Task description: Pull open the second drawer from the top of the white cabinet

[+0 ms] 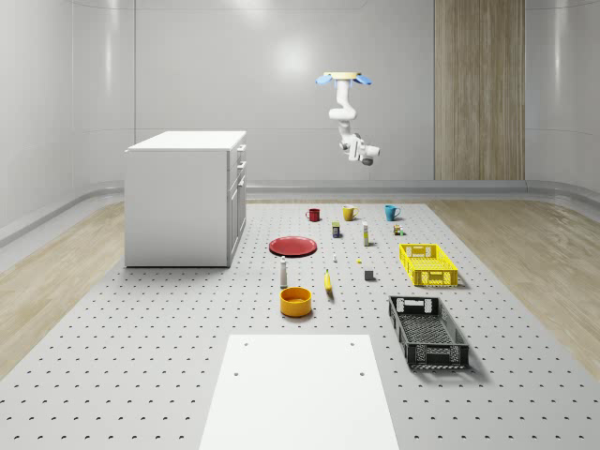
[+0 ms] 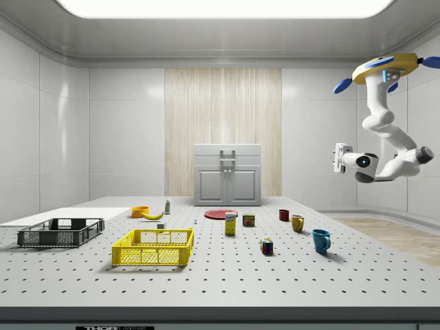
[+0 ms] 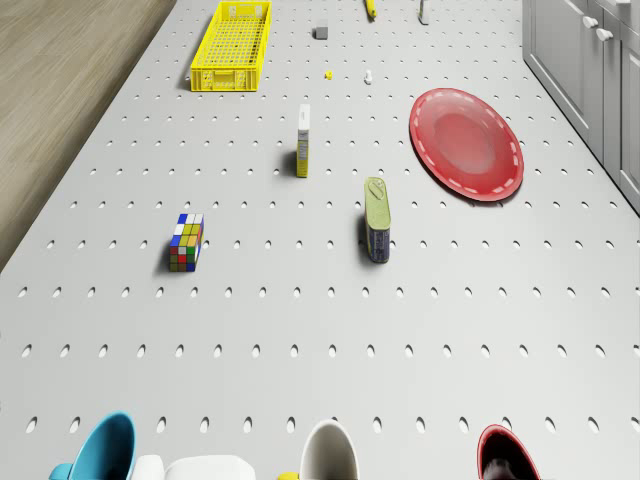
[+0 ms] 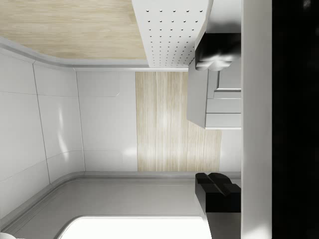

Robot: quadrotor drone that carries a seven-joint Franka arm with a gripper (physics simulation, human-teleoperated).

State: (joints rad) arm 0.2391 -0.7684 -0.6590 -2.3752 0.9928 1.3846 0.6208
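The drone is seen hovering high above the far end of the perforated desk, roughly over the row of mugs, well apart from the white cabinet; the arm is hung beneath it with the gripper turned sideways toward the cabinet, presumably so that the fingers can be brought square to a drawer front. In the wrist view the two dark fingers are seen spread apart with only empty space between them, so the gripper is judged released and nothing is held. The cabinet is stood at the whole-scene view's left, its drawer fronts faced toward the objects on the desk; the second drawer from the top is seen flush and closed. Between robot and cabinet the red plate is laid flat and low, so no obstruction is expected. The approach is judged barely begun; descent and alignment with the handle remain.
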